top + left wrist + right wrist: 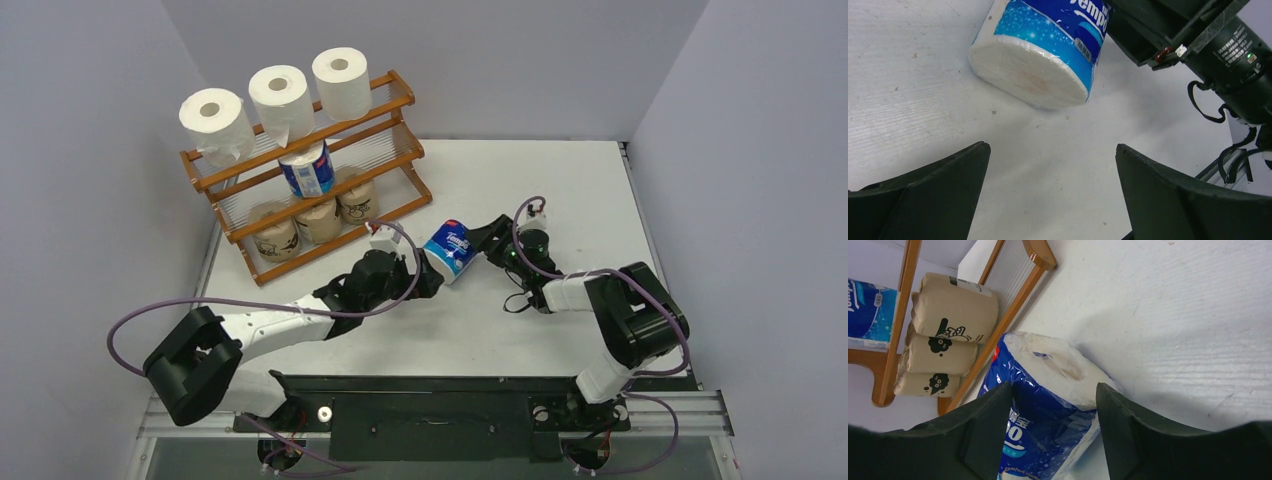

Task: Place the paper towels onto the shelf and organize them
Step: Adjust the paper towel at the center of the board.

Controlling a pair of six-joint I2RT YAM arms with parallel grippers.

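The wooden shelf (400, 88) stands at the back left. Three white rolls (282, 95) sit on its top tier, one blue-and-white roll (306, 170) on the middle tier and three brown rolls (317, 218) on the bottom tier. A second blue-and-white roll (449, 250) is tilted just above the table in front of the shelf. My right gripper (478, 245) is closing on its upper part; in the right wrist view its fingers (1054, 390) straddle the roll (1048, 365). My left gripper (425, 275) is open and empty just left of the roll; in its own view (1053, 150) the roll (1038, 55) lies ahead.
The white table (560, 190) stretches to the right and back of the grippers. Grey walls enclose the back and sides. In the right wrist view the shelf's corner (1040, 255) and brown rolls (953, 310) lie just beyond the tilted roll.
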